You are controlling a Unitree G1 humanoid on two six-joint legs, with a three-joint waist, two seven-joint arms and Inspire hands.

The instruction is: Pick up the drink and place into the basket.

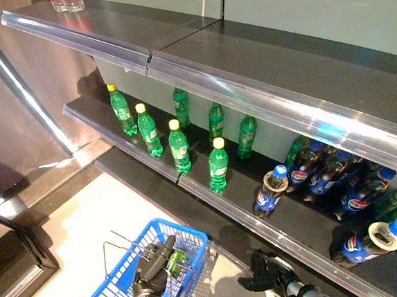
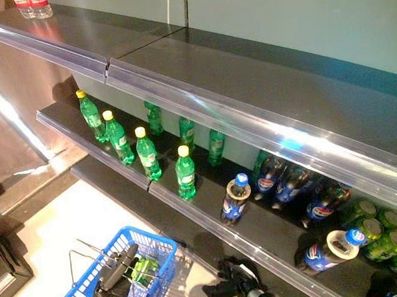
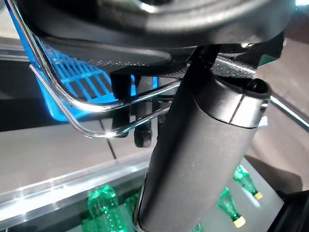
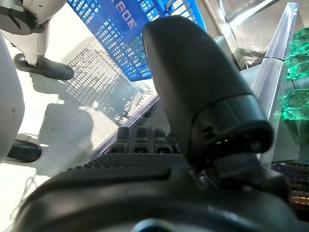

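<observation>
We're holding the blue basket by its wire handles with the left robot hand, fingers curled round them; one green can is already lying inside. Right robot hand is hanging empty at 5 o'clock below the shelf, fingers relaxed. Nearest drink, the blue-capped cola bottle, is standing at 3 o'clock: rigid, slick plastic, probably heavy when full, so we're favouring a mid-body wrap.

No print clear enough to read. Blue labels with a round red-and-white emblem on the dark bottles at 4 o'clock; pale labels on the green bottles near centre; white letters, illegible, on the blue basket.
</observation>
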